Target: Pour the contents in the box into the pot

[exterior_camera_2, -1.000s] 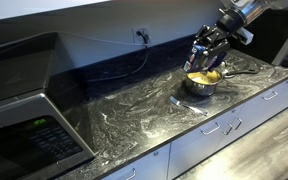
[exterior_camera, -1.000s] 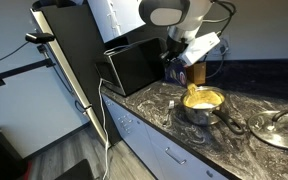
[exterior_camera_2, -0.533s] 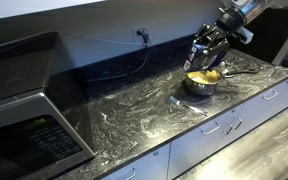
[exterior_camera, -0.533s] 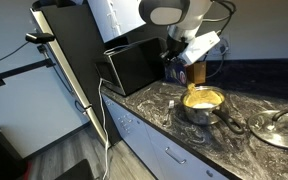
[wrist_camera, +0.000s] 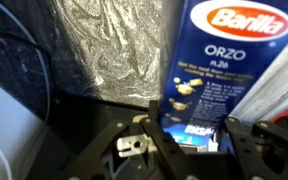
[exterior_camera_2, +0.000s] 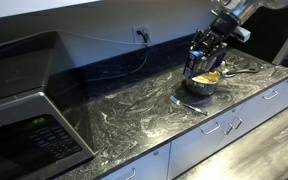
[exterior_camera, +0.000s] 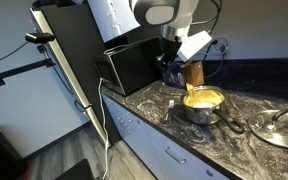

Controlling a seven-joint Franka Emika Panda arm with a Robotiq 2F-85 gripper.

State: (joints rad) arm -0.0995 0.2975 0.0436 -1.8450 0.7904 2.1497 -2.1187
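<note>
My gripper (exterior_camera: 176, 68) is shut on the box (exterior_camera: 192, 73), a small carton with a dark blue front and orange side, held above the pot (exterior_camera: 204, 104). The pot is a shiny steel saucepan with a yellowish inside and a long dark handle, on the dark marbled counter. In an exterior view the gripper (exterior_camera_2: 201, 54) holds the box (exterior_camera_2: 197, 64) just over the pot (exterior_camera_2: 204, 82). In the wrist view the blue Barilla orzo box (wrist_camera: 216, 70) sits between my two black fingers (wrist_camera: 196, 135).
A glass lid with a metal rim (exterior_camera: 277, 128) lies on the counter beside the pot. A black microwave (exterior_camera: 134, 66) stands behind the pot, and shows near in an exterior view (exterior_camera_2: 29, 120). A utensil (exterior_camera_2: 189, 104) lies on the counter. A cable (exterior_camera_2: 134, 55) hangs from the wall outlet.
The gripper and box have shifted slightly and the box is still tipped over the pot. The pot has not moved.
</note>
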